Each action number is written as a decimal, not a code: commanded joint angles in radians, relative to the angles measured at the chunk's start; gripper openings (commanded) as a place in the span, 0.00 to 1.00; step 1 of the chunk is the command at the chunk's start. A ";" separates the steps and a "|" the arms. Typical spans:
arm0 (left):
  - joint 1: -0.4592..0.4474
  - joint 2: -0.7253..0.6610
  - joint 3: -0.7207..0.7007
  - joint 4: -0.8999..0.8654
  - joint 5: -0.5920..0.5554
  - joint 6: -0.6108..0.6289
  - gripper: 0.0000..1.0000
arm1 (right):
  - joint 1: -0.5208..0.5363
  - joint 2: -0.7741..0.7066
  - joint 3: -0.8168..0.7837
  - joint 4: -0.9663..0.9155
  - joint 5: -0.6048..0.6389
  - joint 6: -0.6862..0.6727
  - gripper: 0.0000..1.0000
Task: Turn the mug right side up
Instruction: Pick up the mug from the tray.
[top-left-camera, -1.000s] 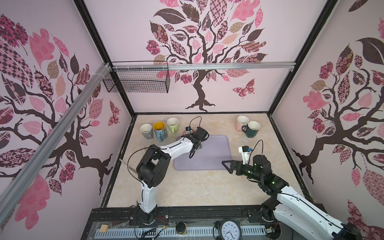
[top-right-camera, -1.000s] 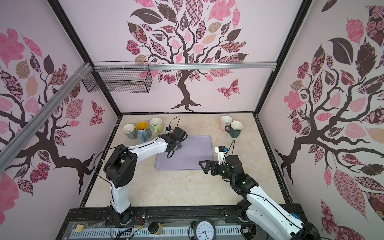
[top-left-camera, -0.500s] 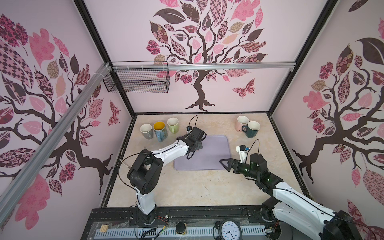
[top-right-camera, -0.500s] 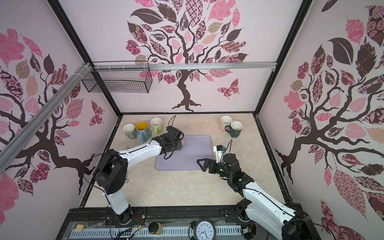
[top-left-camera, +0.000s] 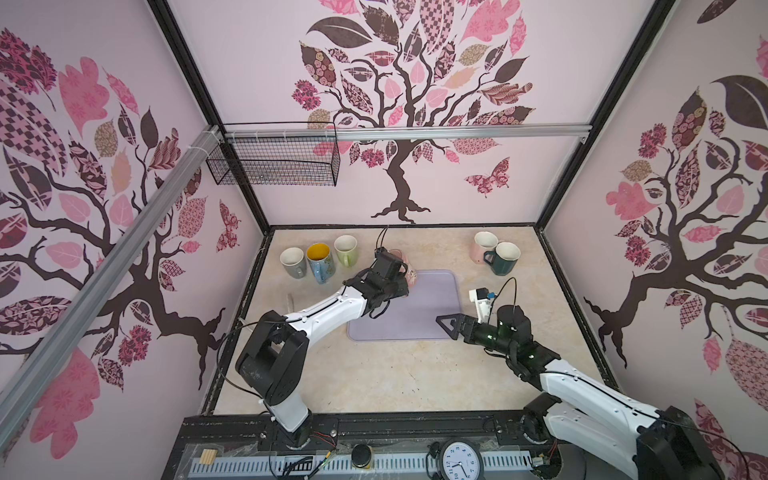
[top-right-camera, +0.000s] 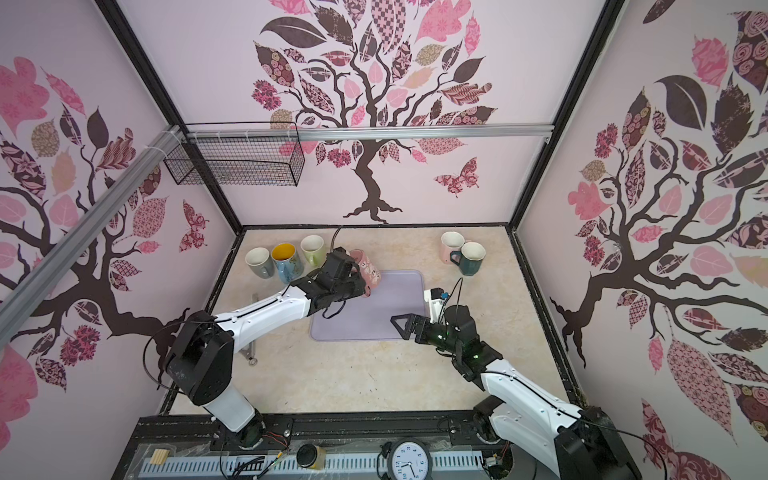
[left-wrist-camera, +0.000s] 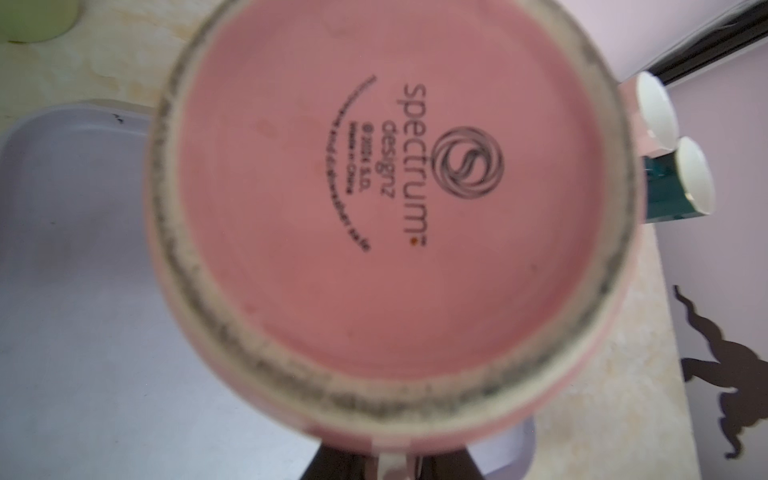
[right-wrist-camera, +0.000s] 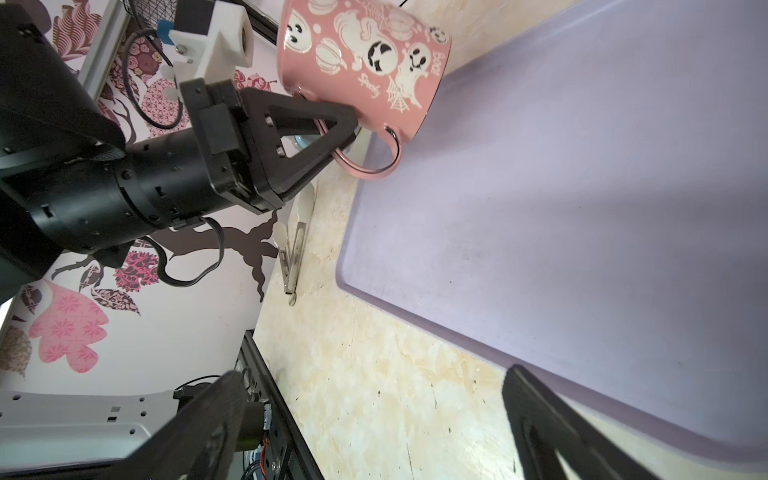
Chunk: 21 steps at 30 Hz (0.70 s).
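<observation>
The mug is pink with white ghost and pumpkin prints. It hangs tilted above the middle of the purple mat's far edge, clear of its surface. My left gripper is shut on the mug's handle. In the left wrist view the mug's base fills the picture above my left gripper. In both top views the mug shows just past my left gripper. My right gripper stands open and empty at the mat's near right corner.
Three upright mugs stand at the back left: grey, blue with a yellow inside, green. A pale pink mug and a teal mug stand at the back right. A metal clip lies by the left wall.
My left arm's elbow has swung toward the front left, and the held mug has turned so more of it shows past the wrist. My right gripper has edged a little toward the mat.
</observation>
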 joint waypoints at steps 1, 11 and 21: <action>0.003 -0.081 -0.025 0.169 0.080 -0.033 0.00 | 0.004 0.022 0.027 0.063 -0.038 0.008 0.99; 0.002 -0.193 -0.066 0.212 0.227 -0.082 0.00 | 0.003 0.060 0.045 0.173 -0.086 0.014 0.99; 0.003 -0.252 -0.119 0.241 0.253 -0.102 0.00 | 0.003 0.093 0.066 0.185 -0.074 0.029 0.99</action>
